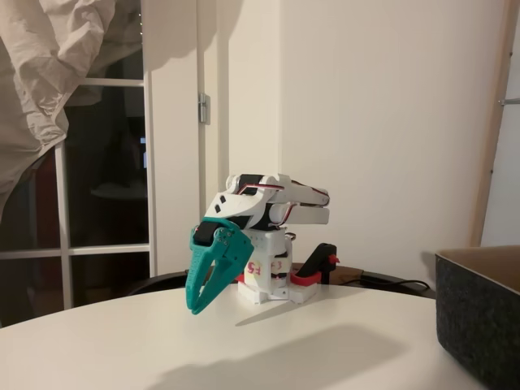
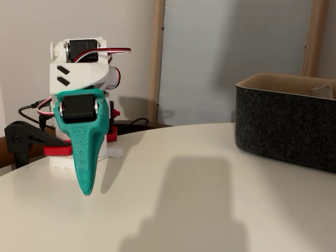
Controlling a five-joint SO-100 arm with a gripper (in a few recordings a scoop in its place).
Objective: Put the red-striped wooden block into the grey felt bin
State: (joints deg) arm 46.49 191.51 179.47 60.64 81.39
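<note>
the white arm (image 1: 272, 213) sits folded low over its base on the pale round tabletop (image 1: 244, 341), its upper links stacked flat. from the front of the arm the teal pincer (image 1: 197, 305) hangs tip-down, slanting toward the left of this fixed view, its point well above the tabletop. the two fingers lie together down to the tip with no gap between them, and nothing is held there. in the other fixed view the pincer (image 2: 86, 190) shows edge-on as one narrow teal blade under a black motor, so its jaws cannot be read from that side.

the grey felt bin (image 1: 479, 321) stands on the tabletop well to the right of the arm, cut off by the picture's edge, with dark fuzzy walls and a tan inside. in the other fixed view the bin (image 2: 286, 128) is likewise right of the arm and well apart from it; something pale and blurred shows inside it, just over its near rim, too unclear to name.

a black and red clamp (image 2: 31, 144) grips the tabletop edge beside the arm's base.
</note>
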